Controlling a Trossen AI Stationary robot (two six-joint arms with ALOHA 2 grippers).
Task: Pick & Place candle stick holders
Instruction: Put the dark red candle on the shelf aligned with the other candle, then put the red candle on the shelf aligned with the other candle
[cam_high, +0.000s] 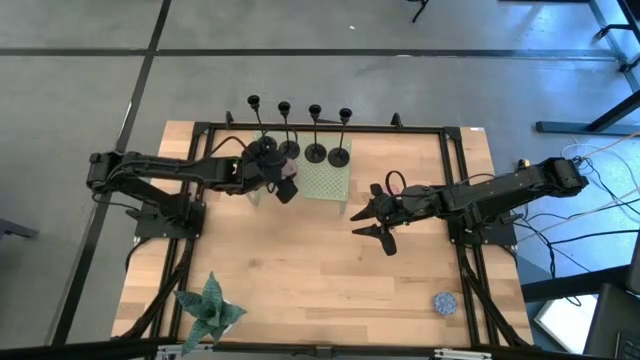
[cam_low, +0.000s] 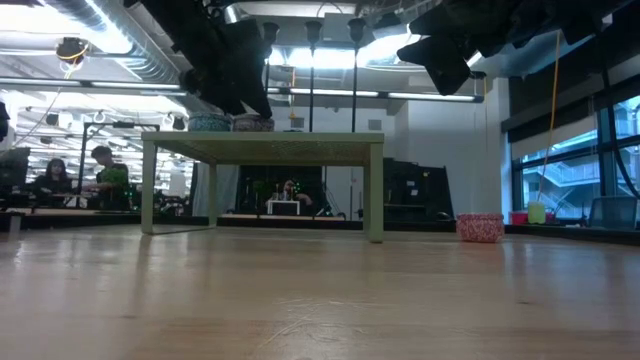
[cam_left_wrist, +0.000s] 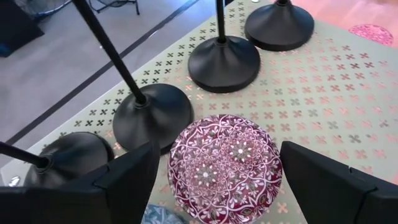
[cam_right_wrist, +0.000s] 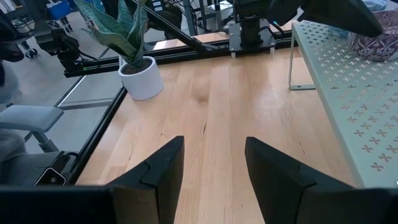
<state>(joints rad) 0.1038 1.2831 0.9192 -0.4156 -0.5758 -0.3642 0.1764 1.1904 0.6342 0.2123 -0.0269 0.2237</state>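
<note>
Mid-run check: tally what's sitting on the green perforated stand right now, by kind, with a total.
Black candlestick holders: 4
Patterned round tins, one red and one bluish: 2
Total: 6

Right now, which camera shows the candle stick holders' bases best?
The left wrist view: four candle stick holders stand on the green stand, bases clear. The high view shows them whole but small. The low view shows only stems. The right wrist view shows none.

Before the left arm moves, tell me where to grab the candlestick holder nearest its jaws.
Grip the candlestick holder on its thin stem just above the round base, from the side. The flat base offers no purchase, and the patterned pink disc crowds it.
</note>
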